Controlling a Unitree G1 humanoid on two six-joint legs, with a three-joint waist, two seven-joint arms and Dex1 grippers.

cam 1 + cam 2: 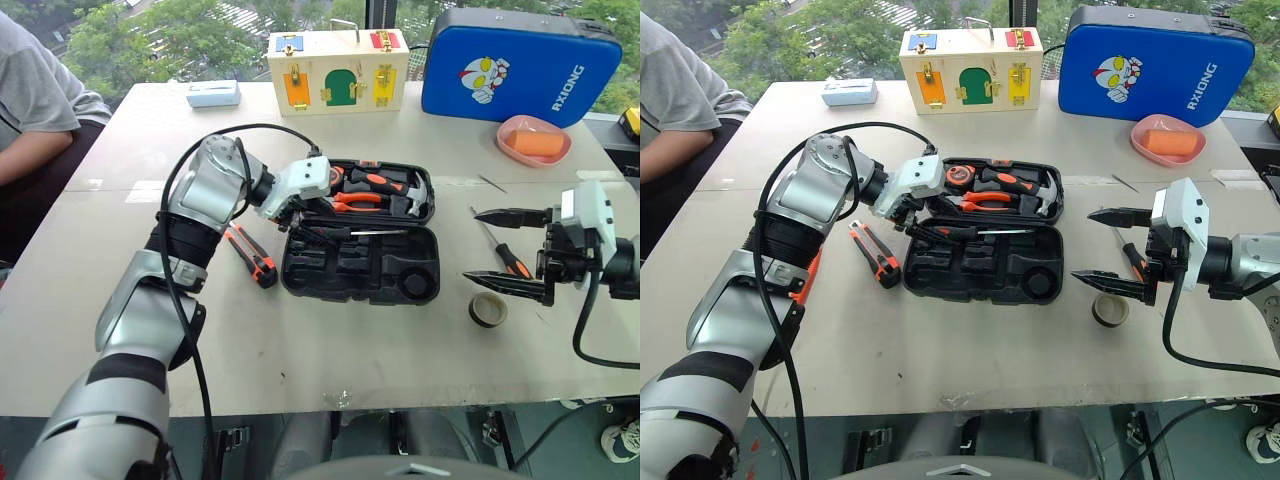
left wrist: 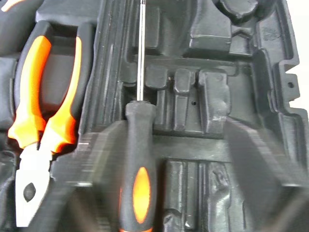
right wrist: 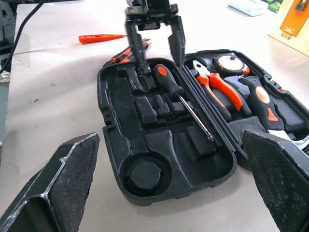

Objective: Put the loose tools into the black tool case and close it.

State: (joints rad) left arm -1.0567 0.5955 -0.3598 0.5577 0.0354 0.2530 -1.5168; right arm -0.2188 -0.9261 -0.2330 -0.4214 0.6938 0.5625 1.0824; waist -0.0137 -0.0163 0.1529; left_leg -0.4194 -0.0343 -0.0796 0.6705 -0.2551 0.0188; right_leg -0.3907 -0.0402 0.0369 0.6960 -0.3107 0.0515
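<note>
Person: we see a grey sleeve (image 1: 35, 90) at the table's far left edge.
Utility knife: our black-and-orange utility knife (image 1: 250, 256) lies on the table (image 1: 330, 350) just left of the case, beside our left arm.
Left gripper: our left gripper (image 3: 155, 39) hangs over the near half of the case; its two fingers stand apart on either side of a screwdriver handle, and we cannot tell whether a pad presses on it.
Screwdriver in case: one long screwdriver (image 3: 181, 99) lies in the near half along the hinge, handle between those fingers, shaft running toward the right end.
Tool case: the black tool case (image 1: 400, 290) lies open at mid-table; its far half holds pliers (image 1: 357, 201), a hammer (image 1: 400, 190) and a tape measure (image 3: 228, 63).
Tester screwdriver: the slim orange one (image 3: 101, 37) lies on the table beyond the case in the right wrist view.
Second screwdriver: another long screwdriver (image 1: 503, 252) lies right of the case.
Tape roll: the small black roll (image 1: 488, 310) sits near it, toward us.
Right gripper: our right gripper (image 1: 505, 245) hovers above those two with fingers spread wide, holding nothing.
Far edge: a wooden latch box (image 1: 338, 70), a blue case (image 1: 520, 65) and a pink dish (image 1: 533, 140).
</note>
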